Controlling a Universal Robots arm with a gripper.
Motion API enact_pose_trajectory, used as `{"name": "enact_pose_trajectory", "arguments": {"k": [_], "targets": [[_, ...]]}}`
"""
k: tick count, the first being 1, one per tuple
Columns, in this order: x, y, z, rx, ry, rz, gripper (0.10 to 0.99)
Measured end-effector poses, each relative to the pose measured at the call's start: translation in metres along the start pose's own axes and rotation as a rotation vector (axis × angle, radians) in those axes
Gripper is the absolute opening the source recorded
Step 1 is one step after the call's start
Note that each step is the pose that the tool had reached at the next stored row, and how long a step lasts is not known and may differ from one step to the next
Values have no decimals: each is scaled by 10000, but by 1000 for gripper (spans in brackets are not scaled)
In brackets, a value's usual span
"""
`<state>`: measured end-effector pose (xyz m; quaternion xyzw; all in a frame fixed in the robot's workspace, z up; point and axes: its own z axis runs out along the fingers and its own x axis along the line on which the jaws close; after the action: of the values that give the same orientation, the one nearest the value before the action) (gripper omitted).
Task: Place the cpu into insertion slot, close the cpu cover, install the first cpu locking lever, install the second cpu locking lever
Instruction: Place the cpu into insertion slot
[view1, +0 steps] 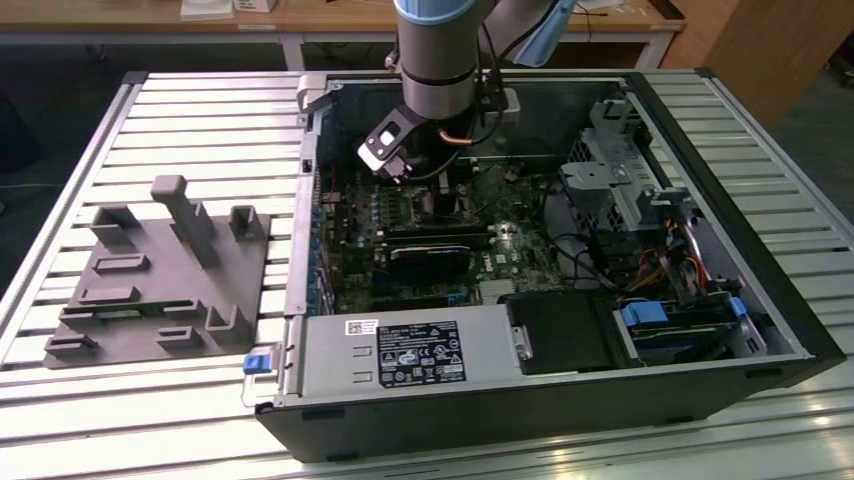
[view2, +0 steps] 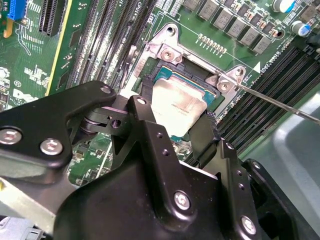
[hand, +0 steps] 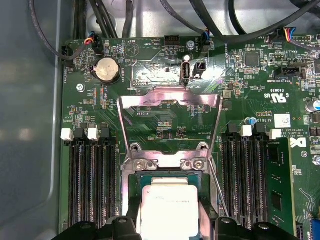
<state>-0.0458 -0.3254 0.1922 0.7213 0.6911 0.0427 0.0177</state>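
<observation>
Cpu (hand: 167, 212) in claw (view2: 175, 114) at insertion slot (view2: 192, 79)

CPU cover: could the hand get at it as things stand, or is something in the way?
Probably not yet: the hand is shut on the cpu at the insertion slot, so it is busy. The cpu cover itself stands swung open beyond the slot, nothing over it.

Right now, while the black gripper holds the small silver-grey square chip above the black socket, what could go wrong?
1. The silver-grey square cpu, clamped in the black gripper, leaves a strip of the black square insertion slot uncovered; it might seat off-centre.
2. The thin metal lever rod lies close beside one finger; it could snag.
</observation>
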Motion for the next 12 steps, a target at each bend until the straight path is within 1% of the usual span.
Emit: {"name": "enact_pose_trajectory", "arguments": {"k": [5,6,9,12], "targets": [[1,0,2,-2,4,0,553],[0,0,2,-1,2,0,612],[0,0,0,1,-1,0,612],[1,2,-24,0,-1,0,612]]}}
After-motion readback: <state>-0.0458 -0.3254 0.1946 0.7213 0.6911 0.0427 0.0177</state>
